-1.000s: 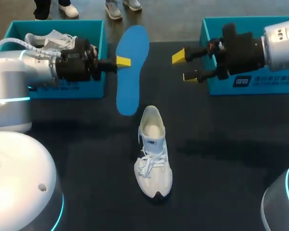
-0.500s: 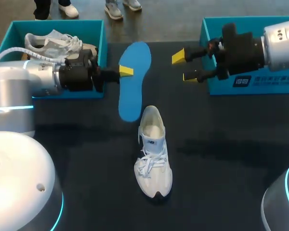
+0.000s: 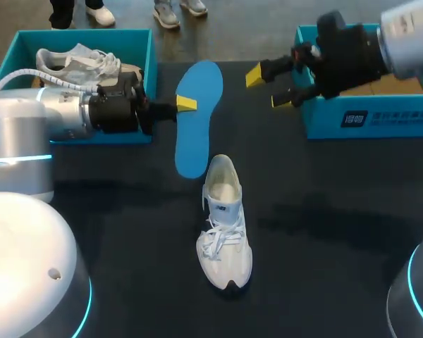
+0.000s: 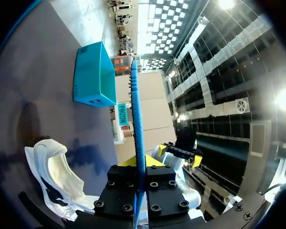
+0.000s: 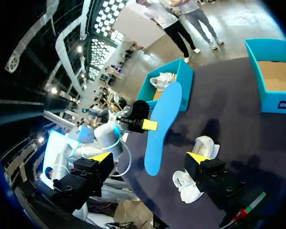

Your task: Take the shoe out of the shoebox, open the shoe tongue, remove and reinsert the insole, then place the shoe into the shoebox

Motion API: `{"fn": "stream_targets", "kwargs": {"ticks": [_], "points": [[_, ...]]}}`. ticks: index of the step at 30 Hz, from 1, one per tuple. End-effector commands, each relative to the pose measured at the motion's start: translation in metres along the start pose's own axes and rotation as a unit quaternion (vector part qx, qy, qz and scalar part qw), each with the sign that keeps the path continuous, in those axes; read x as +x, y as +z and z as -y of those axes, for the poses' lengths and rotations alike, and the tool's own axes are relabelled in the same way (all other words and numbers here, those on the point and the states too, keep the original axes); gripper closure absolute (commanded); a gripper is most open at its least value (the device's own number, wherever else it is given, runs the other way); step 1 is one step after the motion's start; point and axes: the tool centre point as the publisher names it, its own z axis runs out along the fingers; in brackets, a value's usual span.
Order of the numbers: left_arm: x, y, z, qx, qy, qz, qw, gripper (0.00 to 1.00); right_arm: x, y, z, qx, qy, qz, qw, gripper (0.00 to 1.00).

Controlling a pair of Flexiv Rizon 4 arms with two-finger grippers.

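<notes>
Left gripper (image 3: 181, 105): fingers clenched on one long edge of the blue insole (image 3: 197, 120), one yellow tip showing on its upper face. In the left wrist view the insole (image 4: 136, 109) ran edge-on between the fingers of that gripper (image 4: 140, 163) and out ahead of them. From above, its broad face was turned upward, the wider end toward the table's far edge and the narrower end just beside the heel of the white shoe (image 3: 224, 225); contact between the two could not be told.

Right gripper (image 3: 268, 88): fingers spread wide and holding nothing, poised above the table (image 3: 324, 232) beside the right shoebox (image 3: 366, 120). In the right wrist view this gripper (image 5: 148, 157) looked out over the insole (image 5: 162, 119) and the shoe (image 5: 193, 167).

The shoe stood on its sole near the table's middle, toe toward the robot, heel away, outside both boxes. The left shoebox (image 3: 150, 70), behind the left arm, held a second pale shoe (image 3: 77, 60).
</notes>
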Motion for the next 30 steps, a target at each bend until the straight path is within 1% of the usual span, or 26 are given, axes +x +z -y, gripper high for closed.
{"fn": "stream_targets", "kwargs": {"ticks": [1, 8, 14, 16, 19, 24, 30], "points": [[0.000, 0.000, 0.000, 0.000, 0.000, 0.001, 1.000, 1.00, 0.021, -0.003, -0.018, 0.048, 0.003, 0.117, 0.992, 0.00], [0.000, 0.000, 0.000, 0.000, 0.000, 0.001, 1.000, 1.00, 0.027, -0.001, -0.027, 0.070, 0.009, 0.188, 0.980, 0.00], [0.000, 0.000, 0.000, 0.000, 0.000, 0.001, 1.000, 1.00, 0.040, 0.001, -0.034, 0.079, -0.002, 0.240, 0.967, 0.00], [0.000, 0.000, 0.000, 0.000, 0.000, 0.001, 1.000, 1.00, 0.043, 0.002, -0.035, 0.079, -0.006, 0.249, 0.965, 0.00], [0.000, 0.000, 0.000, 0.000, 0.000, 0.001, 1.000, 1.00, 0.051, 0.006, -0.036, 0.083, -0.009, 0.279, 0.957, 0.00], [0.000, 0.000, 0.000, 0.000, 0.000, 0.001, 1.000, 1.00, 0.061, 0.016, -0.037, 0.080, -0.013, 0.329, 0.941, 0.00], [0.000, 0.000, 0.000, 0.000, 0.000, 0.001, 1.000, 1.00, 0.072, 0.029, -0.038, 0.067, -0.022, 0.357, 0.931, 0.00]]}}
